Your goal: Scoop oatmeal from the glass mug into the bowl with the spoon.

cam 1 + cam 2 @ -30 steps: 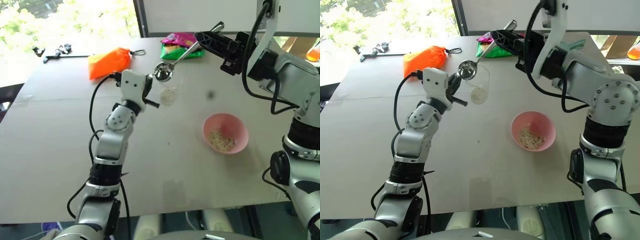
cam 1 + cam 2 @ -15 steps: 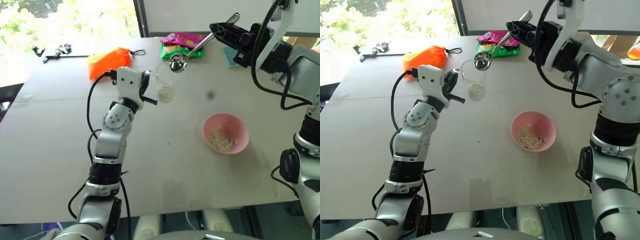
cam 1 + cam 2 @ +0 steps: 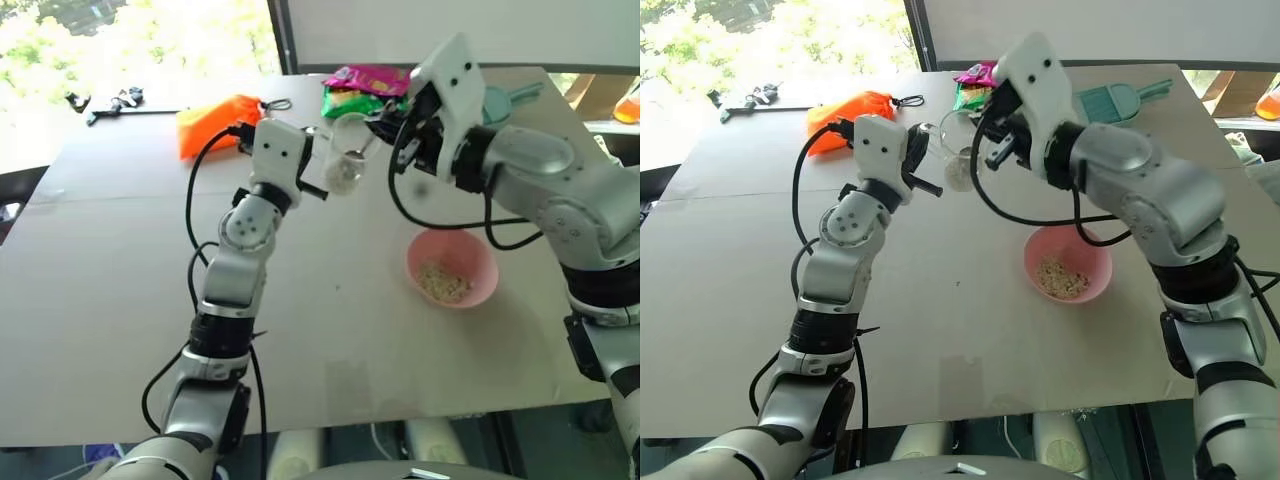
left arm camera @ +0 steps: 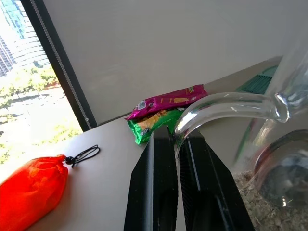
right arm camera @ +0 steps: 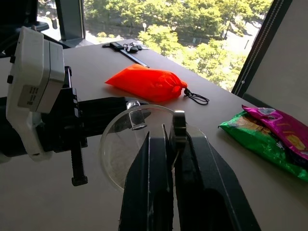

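1. Head views: the left gripper holds the glass mug up off the table by its handle, fingers closed on it. The right gripper is clamped on the spoon, whose bowl dips into the mug. A small heap of oatmeal lies in the pink bowl, which stands near the robot's right side, well apart from the mug. I'd judge at least one scoop is delivered and another is being loaded; pale oats show low in the mug, so more is left to move. An orange pouch, snack packets and a teal dustpan lie toward the far edge.

2. Left wrist view: the two black fingers pinch the clear handle between them. Oat flakes sit in the mug's bottom with the spoon's round bowl just over or in them; I can't tell which through the glass.

3. Right wrist view: the fingers are together on the spoon's handle end, above the mug's rim. The fingers hide the spoon's bowl, so whether it carries oats is unclear.
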